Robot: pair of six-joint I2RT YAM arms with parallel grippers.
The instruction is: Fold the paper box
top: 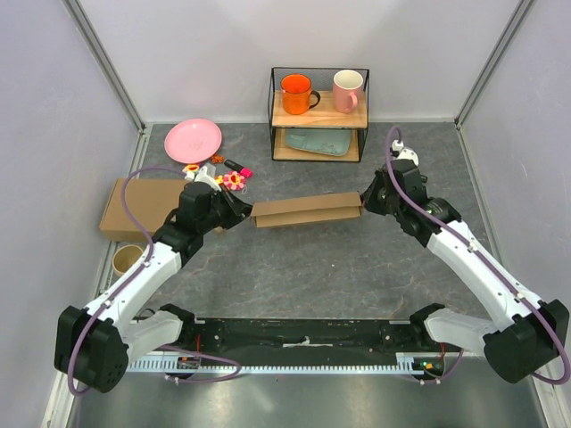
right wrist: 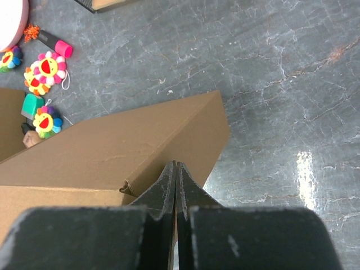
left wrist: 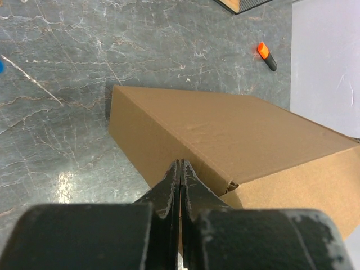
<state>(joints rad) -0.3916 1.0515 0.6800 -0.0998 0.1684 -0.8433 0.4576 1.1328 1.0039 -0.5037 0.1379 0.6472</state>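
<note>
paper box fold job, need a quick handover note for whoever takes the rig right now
Left gripper: shut, tips against the left end of the paper box.
Right gripper: shut, tips against its right end.
Where: the box is mid table, spanned by both grippers. The second cardboard box sits apart at the left.
Done: box-shaped, lid down.
Left: a small gap shows at a lid corner in both wrist views. Probably press it shut, then back the arms off.
</note>
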